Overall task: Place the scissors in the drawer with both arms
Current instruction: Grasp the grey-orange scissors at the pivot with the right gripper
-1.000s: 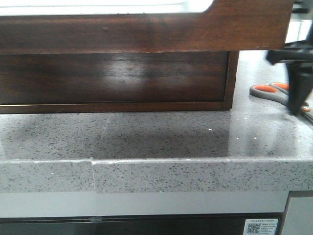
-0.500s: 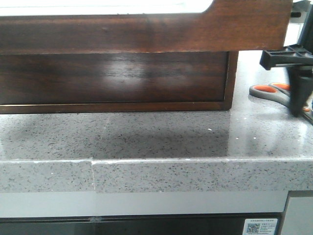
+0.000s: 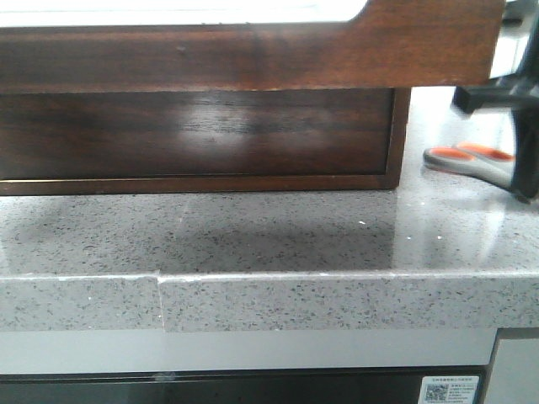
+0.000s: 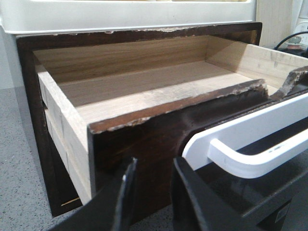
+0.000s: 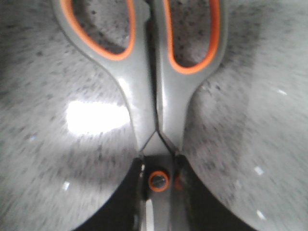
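Observation:
The scissors (image 5: 154, 96), grey with orange-lined loops, are held at the pivot by my right gripper (image 5: 158, 180), which is shut on them. In the front view they hang just over the counter at the far right (image 3: 467, 158), handles pointing left of the right gripper (image 3: 526, 172). The drawer (image 4: 144, 139) is pulled out, its pale wooden inside bare. Its dark front with the wide cutout fills the top of the front view (image 3: 253, 55). My left gripper (image 4: 151, 192) stands open just in front of that drawer front, with nothing between its fingers.
A second dark wood front (image 3: 194, 130) sits below the drawer. The speckled grey counter (image 3: 269, 236) runs to a front edge. A white frame (image 4: 120, 17) tops the cabinet. A white curved piece with a bar (image 4: 250, 144) lies close beside the left fingers.
The right gripper has shifted slightly rightward with the scissors. Their handles now sit a little higher and flatter over the counter, blurred by motion. The drawer has not moved.

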You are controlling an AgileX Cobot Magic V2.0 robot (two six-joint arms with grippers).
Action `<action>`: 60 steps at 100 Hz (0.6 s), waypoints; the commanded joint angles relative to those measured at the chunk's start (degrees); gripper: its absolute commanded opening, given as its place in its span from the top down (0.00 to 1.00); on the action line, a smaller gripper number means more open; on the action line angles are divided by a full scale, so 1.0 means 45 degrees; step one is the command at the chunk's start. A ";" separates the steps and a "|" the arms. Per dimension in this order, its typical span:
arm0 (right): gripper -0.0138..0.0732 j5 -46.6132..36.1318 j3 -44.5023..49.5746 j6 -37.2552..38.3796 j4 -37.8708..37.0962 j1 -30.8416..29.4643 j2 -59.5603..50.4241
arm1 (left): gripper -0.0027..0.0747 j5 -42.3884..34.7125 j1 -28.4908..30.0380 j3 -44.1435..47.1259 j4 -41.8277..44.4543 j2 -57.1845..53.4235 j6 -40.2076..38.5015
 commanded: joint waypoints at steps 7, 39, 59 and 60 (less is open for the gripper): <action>0.92 0.0137 -0.0300 -0.0084 -0.0254 -0.0006 -0.1672 | 0.75 -0.0592 -0.0120 -0.0454 0.0028 0.0117 -0.0132; 0.92 0.0661 -0.0384 -0.0084 -0.0625 -0.0006 -0.4243 | 0.75 -0.0592 -0.0120 -0.0454 0.0108 0.0117 -0.0132; 0.92 0.0753 -0.1415 -0.0084 -0.0598 -0.0006 -0.5869 | 0.75 -0.0592 -0.0120 -0.0454 0.0165 0.0117 -0.0132; 0.92 0.0753 -0.1471 -0.0084 -0.0571 -0.0006 -0.5920 | 0.75 -0.0592 -0.0120 -0.0454 0.0165 0.0117 -0.0132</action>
